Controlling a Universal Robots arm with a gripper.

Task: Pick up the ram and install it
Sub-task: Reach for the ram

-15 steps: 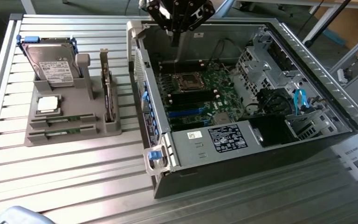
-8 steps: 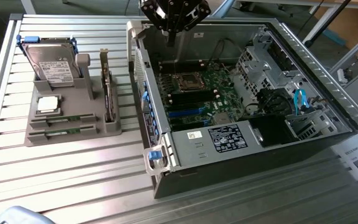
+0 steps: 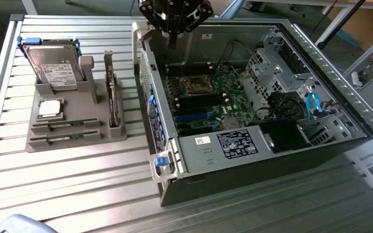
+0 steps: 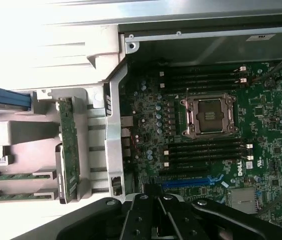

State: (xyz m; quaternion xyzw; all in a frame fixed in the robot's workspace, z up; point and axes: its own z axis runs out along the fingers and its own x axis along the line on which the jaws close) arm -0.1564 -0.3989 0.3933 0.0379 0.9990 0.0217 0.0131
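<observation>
Two ram sticks lie flat in the front slots of the grey holder [image 3: 57,145]: one ram stick [image 3: 63,127] behind, the other [image 3: 62,141] in front. The wrist view shows them at the holder's edge [image 4: 16,176] [image 4: 16,195]. My gripper [image 3: 171,42] hangs high over the back-left corner of the open computer case [image 3: 316,53], well away from the holder. Its black fingers [image 4: 156,200] are shut together with nothing between them. The motherboard [image 4: 261,110] lies below, with dark memory slots [image 4: 206,152] [image 4: 206,77] on both sides of the bare CPU socket [image 4: 211,115].
The holder also carries an upright hard drive [image 3: 56,68], a square silver CPU chip [image 3: 50,108] and a tall green expansion card [image 3: 112,97]. The case's side wall [image 3: 149,87] stands between holder and motherboard. Cables and drive cages [image 3: 303,111] crowd the case's right side in the exterior view.
</observation>
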